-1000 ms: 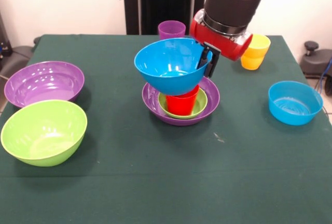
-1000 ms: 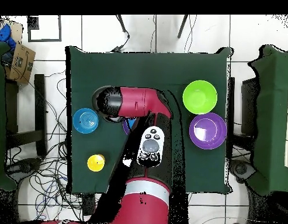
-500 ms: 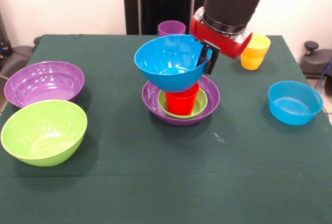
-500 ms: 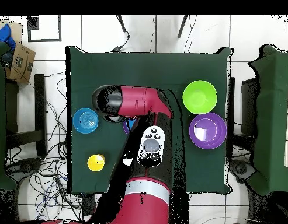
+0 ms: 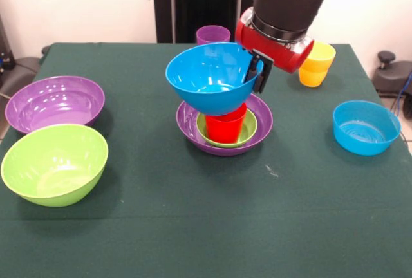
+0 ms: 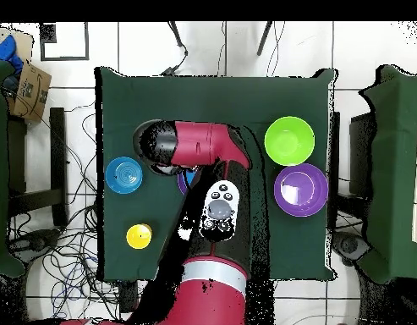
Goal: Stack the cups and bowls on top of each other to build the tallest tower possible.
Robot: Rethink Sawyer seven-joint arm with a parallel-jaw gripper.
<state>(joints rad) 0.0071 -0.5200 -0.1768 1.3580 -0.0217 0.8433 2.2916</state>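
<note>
Tower: purple bowl at bench centre, small green bowl nested in it, red cup upright inside.
Blue bowl: above the red cup, tilted; whether it touches the cup is unclear.
Claw: clamped on the blue bowl's rim.
Others: lime bowl, second purple bowl, small blue bowl, yellow cups, purple cup.
Bench: green cloth.

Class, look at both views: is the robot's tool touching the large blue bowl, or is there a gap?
Touching. In the front view the tool straddles the large blue bowl rim at its right edge, one dark finger inside the wall. The overhead view hides it under the arm.
</note>
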